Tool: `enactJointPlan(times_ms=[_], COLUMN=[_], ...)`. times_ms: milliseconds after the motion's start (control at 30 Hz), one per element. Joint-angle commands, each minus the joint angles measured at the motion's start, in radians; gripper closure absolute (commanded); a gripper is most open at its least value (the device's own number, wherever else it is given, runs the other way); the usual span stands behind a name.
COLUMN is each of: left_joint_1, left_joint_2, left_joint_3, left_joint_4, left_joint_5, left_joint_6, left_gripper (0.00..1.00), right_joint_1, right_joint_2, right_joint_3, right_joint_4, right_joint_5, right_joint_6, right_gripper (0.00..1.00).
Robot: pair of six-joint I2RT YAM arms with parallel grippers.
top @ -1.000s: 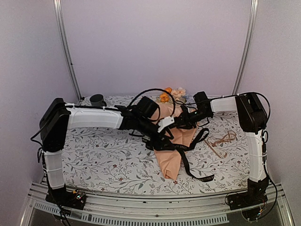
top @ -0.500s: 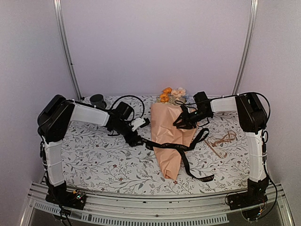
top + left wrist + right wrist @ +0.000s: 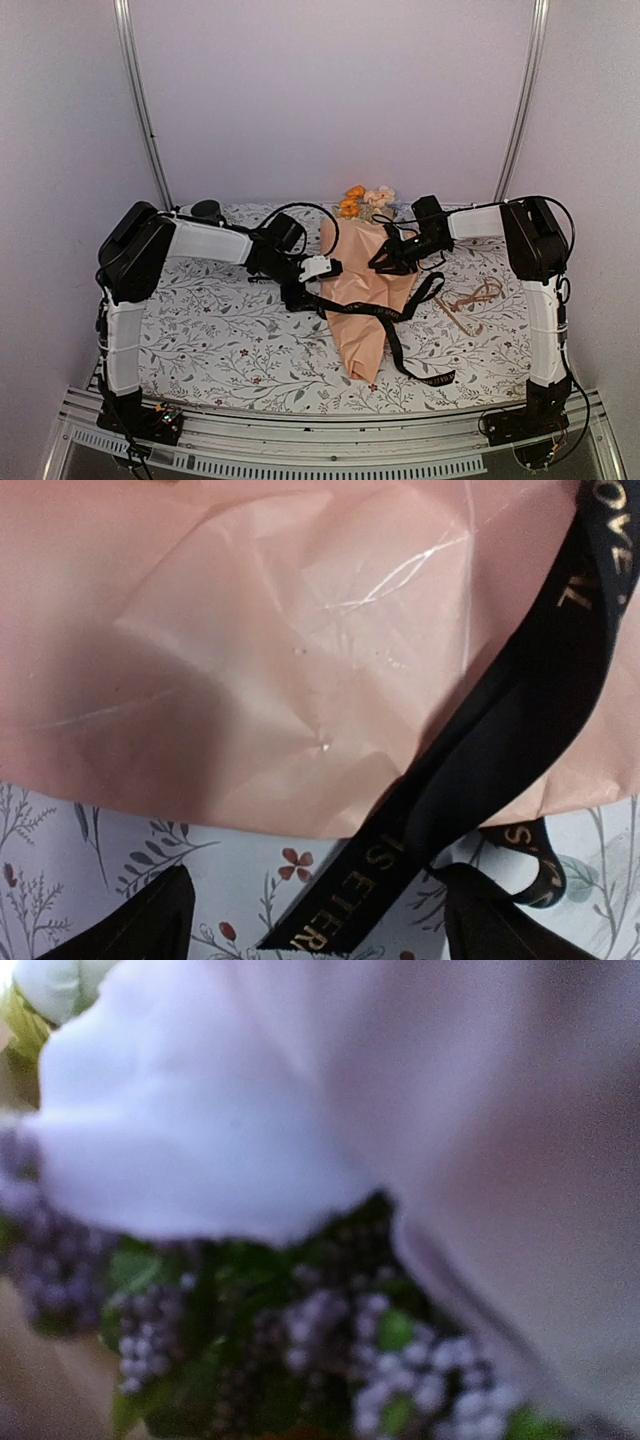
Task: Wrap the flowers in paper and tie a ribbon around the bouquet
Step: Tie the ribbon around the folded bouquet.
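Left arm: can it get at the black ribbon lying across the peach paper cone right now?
Probably yes. The open left claw points at the flat black ribbon, with nothing between them.

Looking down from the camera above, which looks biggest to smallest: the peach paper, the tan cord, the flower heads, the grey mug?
1. paper
2. tan cord and blooms: similar spread, so not ranked
3. grey mug, though it sits far back and partly behind the left arm
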Motion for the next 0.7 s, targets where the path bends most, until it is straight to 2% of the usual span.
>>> enactJointPlan(times_ms=[0,33,133,200,367,533,667], left_joint_1=[-0.039,-0.04,-0.038,-0.037,-0.028,-0.025,-0.025], left_joint_2=[0.123,0.139,0.163,0.16,0.089,-0.036,-0.077], left_joint_3=[0.054,0.066,0.072,0.067,0.033,-0.022,-0.023], left_joint_4=[-0.151,-0.175,-0.208,-0.214,-0.176,-0.094,-0.089], left_joint_5=[-0.071,-0.078,-0.114,-0.142,-0.173,-0.136,-0.117], left_joint_6=[0.055,0.048,0.024,0.0,-0.064,-0.114,-0.131], left_gripper=[0.23,0.31,0.67,1.0,1.0,1.0,1.0], right_joint_1=[-0.003,-0.003,-0.003,-0.003,-0.003,-0.003,-0.003], right_joint_2=[0.017,0.018,0.019,0.019,0.012,-0.006,-0.021], right_joint_3=[-0.038,-0.039,-0.041,-0.04,-0.038,-0.038,-0.036], right_joint_4=[-0.065,-0.064,-0.061,-0.058,-0.057,-0.058,-0.058], right_joint_5=[0.022,0.022,0.019,0.019,0.018,0.021,0.024], right_joint_6=[0.0,-0.001,0.0,0.002,0.005,0.006,0.006], right_gripper=[0.66,0.66,0.66,0.66,0.66,0.66,0.66])
